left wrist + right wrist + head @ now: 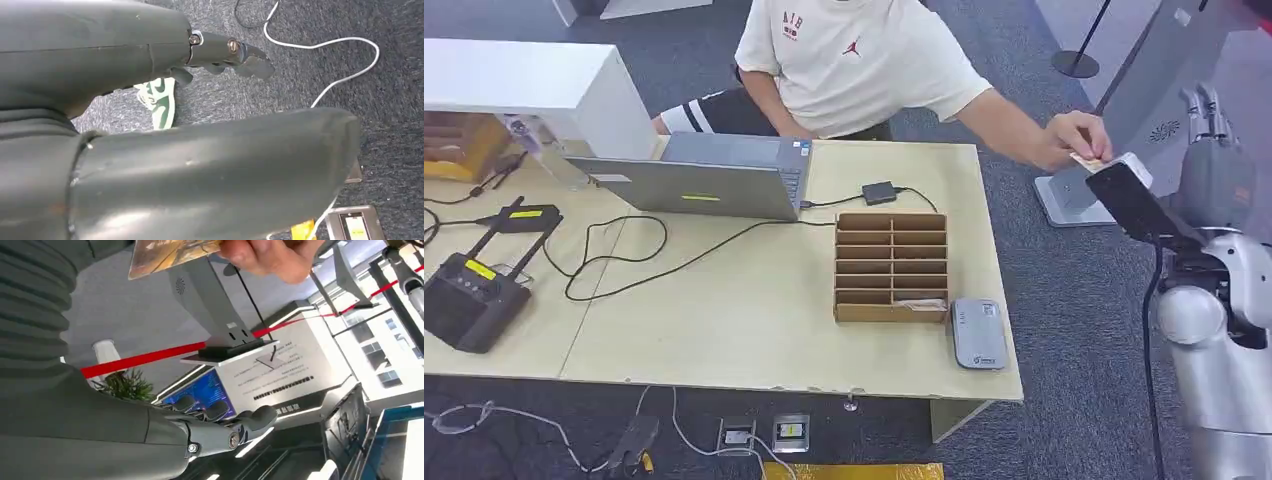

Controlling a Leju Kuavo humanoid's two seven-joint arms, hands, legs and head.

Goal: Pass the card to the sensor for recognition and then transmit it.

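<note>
Starting at the left end of the table (pixel 724 340), a black box with antennas (pixel 469 295) lies flat, and behind it a white cabinet (pixel 534 85) stands at the far corner. Next along, a grey laptop (pixel 714 175) sits open, a black cable (pixel 664 265) trailing across the tabletop toward a small adapter (pixel 879 192). Right of centre rests a wooden slotted rack (pixel 891 266), and just beside its near right corner lies the grey sensor (pixel 979 334), flat near the table's front edge. A person in a white shirt (pixel 854 60) sits behind the table, one arm stretched out past the table's right end. That person's hand (pixel 1074 140) pinches the card (pixel 1087 161), which is up off the table and close to the robot's raised right hand (pixel 1214 150). The right hand's fingers (pixel 235 422) are apart and hold nothing; the card sits above them, not touching. The left hand (pixel 225 52) hangs over the grey carpet, fingers loosely extended and holding nothing.
</note>
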